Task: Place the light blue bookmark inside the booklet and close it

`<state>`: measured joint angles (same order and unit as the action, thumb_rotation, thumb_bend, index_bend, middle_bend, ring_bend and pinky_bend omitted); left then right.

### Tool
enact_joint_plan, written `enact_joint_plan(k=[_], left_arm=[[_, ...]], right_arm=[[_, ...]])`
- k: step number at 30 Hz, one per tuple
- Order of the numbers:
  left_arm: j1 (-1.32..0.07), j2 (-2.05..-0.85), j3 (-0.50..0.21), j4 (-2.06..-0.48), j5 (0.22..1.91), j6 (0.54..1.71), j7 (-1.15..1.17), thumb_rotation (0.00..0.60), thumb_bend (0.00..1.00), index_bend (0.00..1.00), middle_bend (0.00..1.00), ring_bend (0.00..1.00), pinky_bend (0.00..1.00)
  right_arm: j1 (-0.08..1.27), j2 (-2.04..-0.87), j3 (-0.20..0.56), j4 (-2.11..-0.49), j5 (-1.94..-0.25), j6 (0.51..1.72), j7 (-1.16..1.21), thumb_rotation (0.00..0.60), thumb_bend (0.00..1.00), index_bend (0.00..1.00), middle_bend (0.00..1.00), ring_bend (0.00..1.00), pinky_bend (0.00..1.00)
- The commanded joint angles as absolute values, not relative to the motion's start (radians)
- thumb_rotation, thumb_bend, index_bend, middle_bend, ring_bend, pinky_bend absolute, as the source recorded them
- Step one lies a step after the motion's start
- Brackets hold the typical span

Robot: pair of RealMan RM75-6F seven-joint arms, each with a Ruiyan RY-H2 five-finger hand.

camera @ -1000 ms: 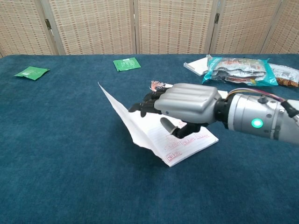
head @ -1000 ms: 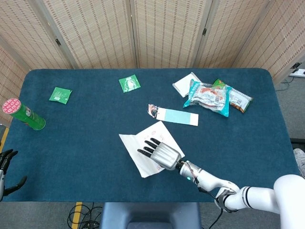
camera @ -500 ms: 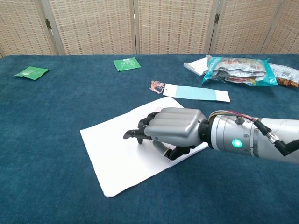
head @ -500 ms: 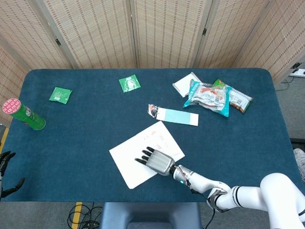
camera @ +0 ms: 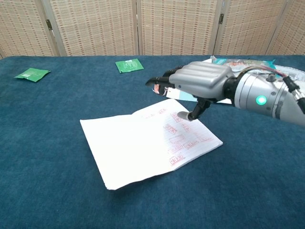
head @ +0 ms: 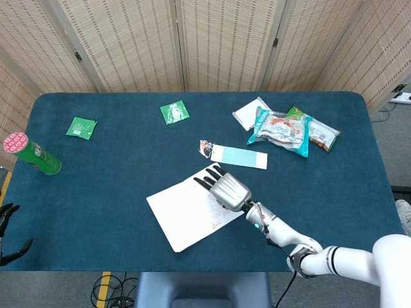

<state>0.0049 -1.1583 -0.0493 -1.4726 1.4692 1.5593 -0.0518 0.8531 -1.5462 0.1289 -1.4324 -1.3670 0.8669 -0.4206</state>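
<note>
The white booklet (head: pixel 186 215) lies open and flat near the table's front edge, its right page printed with red stamps (camera: pixel 178 138). The light blue bookmark (head: pixel 239 156), with a tassel at its left end, lies on the cloth just beyond the booklet. My right hand (head: pixel 225 186) hovers over the booklet's far right corner, between the booklet and the bookmark, fingers stretched out and holding nothing. In the chest view the right hand (camera: pixel 200 82) hides most of the bookmark. My left hand (head: pixel 8 232) shows only at the lower left edge, fingers apart and empty.
A green can with a pink lid (head: pixel 32 154) stands at the far left. Two green packets (head: pixel 81 128) (head: pixel 174 112) lie toward the back. Snack bags (head: pixel 286 131) and a white pad (head: pixel 247 112) are piled at the back right. Folding screens stand behind the table.
My right hand turned the raised page down to the left, pressed it flat, then lifted off and moved toward the bookmark. The booklet now lies open.
</note>
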Motion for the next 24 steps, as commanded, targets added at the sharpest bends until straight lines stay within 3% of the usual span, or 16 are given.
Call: enact_joint_plan(k=[1, 16, 24], left_arm=[[0.005, -1.158, -0.049, -1.473, 1.472, 1.561, -0.053, 0.6, 0.27, 0.19, 0.16, 0.15, 0.2], [0.01, -1.156, -0.045, -1.479, 1.469, 1.558, -0.044, 0.6, 0.27, 0.19, 0.16, 0.15, 0.2], [0.012, -1.154, -0.041, -1.481, 1.463, 1.55, -0.039, 0.6, 0.27, 0.19, 0.16, 0.15, 0.2]], right_arm=[[0.84, -1.511, 0.169, -1.446, -1.248, 0.867, -0.514, 0.6, 0.21, 0.03, 0.25, 0.11, 0.15], [0.905, -1.56, 0.207, -1.239, -0.89, 0.762, -0.633, 0.6, 0.2, 0.04, 0.24, 0.11, 0.15], [0.98, -1.631, 0.21, -1.099, -0.735, 0.69, -0.68, 0.6, 0.2, 0.04, 0.18, 0.11, 0.15]])
